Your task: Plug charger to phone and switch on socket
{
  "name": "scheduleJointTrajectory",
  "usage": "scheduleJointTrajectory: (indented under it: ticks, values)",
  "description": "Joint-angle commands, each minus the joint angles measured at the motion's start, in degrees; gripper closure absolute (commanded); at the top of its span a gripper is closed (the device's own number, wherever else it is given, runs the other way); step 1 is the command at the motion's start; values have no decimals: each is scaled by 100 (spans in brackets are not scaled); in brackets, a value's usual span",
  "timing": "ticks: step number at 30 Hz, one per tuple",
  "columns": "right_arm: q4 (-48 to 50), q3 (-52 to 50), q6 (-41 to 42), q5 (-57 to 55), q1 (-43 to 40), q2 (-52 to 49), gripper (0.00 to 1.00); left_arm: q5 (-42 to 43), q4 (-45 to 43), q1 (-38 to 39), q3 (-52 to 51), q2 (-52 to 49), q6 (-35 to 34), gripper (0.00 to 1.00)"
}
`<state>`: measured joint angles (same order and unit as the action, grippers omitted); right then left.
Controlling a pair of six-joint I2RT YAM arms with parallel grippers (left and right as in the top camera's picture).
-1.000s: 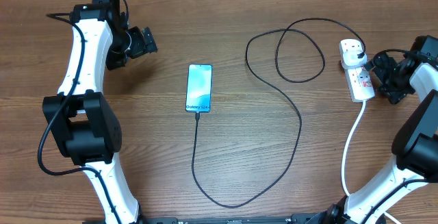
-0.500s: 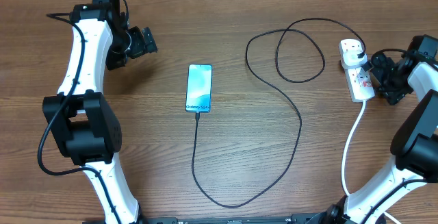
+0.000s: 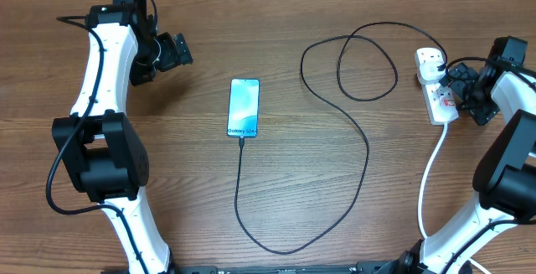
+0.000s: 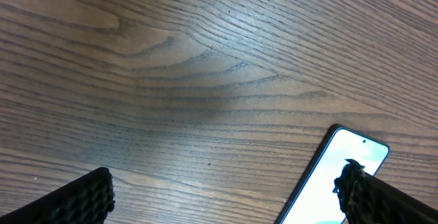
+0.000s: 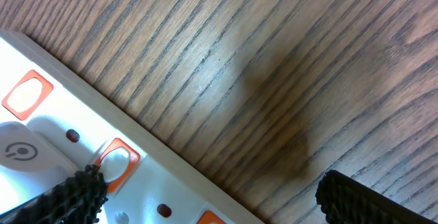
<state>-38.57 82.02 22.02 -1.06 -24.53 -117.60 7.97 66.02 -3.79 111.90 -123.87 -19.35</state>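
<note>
The phone lies flat in the middle of the table, screen up; its corner shows in the left wrist view. The black charger cable runs from the phone's near end in a big loop up to a white plug in the socket at the right. My left gripper is open and empty, up and left of the phone. My right gripper is open over the socket's right edge, one finger beside an orange-red switch.
The socket's thick white cord runs down toward the table's front edge on the right. Bare wooden table lies between the left arm and the phone.
My right gripper has barely moved and is still at the socket's right edge. The left arm, phone and cable have not moved.
</note>
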Motion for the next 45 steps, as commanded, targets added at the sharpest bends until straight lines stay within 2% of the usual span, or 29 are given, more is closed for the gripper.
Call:
scheduleJointTrajectory:
  ticks: [1, 24, 45]
  values:
    - [-28, 33, -146, -79, 109, -199, 0, 44, -4, 4, 44, 42, 4, 0]
    - [127, 133, -234, -2, 68, 122, 0, 44, -4, 4, 44, 42, 4, 0]
    - [120, 131, -389, 772, -284, 369, 0, 44, -4, 4, 44, 42, 4, 0]
